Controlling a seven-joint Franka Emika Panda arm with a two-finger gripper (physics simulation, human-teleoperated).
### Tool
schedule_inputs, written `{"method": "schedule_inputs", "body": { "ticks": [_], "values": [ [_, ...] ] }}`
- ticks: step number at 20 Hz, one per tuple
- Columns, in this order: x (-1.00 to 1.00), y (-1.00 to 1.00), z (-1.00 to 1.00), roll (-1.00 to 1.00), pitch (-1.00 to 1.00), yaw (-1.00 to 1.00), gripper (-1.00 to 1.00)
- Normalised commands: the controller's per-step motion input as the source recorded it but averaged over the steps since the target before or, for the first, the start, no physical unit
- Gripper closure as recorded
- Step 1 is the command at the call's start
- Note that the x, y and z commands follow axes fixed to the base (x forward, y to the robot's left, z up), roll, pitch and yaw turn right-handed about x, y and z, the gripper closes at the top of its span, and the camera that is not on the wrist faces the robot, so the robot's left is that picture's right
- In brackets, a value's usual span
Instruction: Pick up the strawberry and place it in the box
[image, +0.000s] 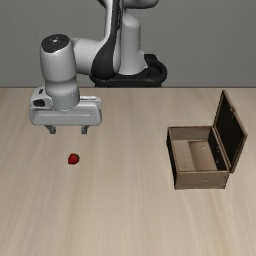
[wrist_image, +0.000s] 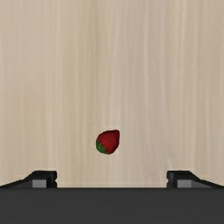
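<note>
Strawberry, small, red, teardrop-shaped, lies on pale wood-grain table. Gripper hangs above it, fingers spread, empty. Dark wooden box stands open.

Strawberry lies on pale wood table, untouched, just ahead of wide-spread claw.

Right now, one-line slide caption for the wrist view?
Open gripper poised above the red strawberry lying on the light wooden table.

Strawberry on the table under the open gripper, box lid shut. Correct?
No: the box has its lid open, as the exterior view shows. The rest holds: the strawberry lies on the table under the open gripper.
</note>
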Motion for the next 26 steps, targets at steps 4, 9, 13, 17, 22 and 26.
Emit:
{"method": "schedule_inputs", "body": {
  "ticks": [4, 9, 13, 17, 22, 26],
  "values": [
    [0.00, 0.00, -1.00, 0.00, 0.00, 0.00, -1.00],
    [0.00, 0.00, -1.00, 0.00, 0.00, 0.00, -1.00],
    [0.00, 0.00, -0.50, 0.00, 0.00, 0.00, 1.00],
    [0.00, 0.00, 0.00, 0.00, 0.00, 0.00, 1.00],
    [0.00, 0.00, 0.40, 0.00, 0.00, 0.00, 1.00],
    [0.00, 0.00, 1.00, 0.00, 0.00, 0.00, 1.00]
  ]
}}
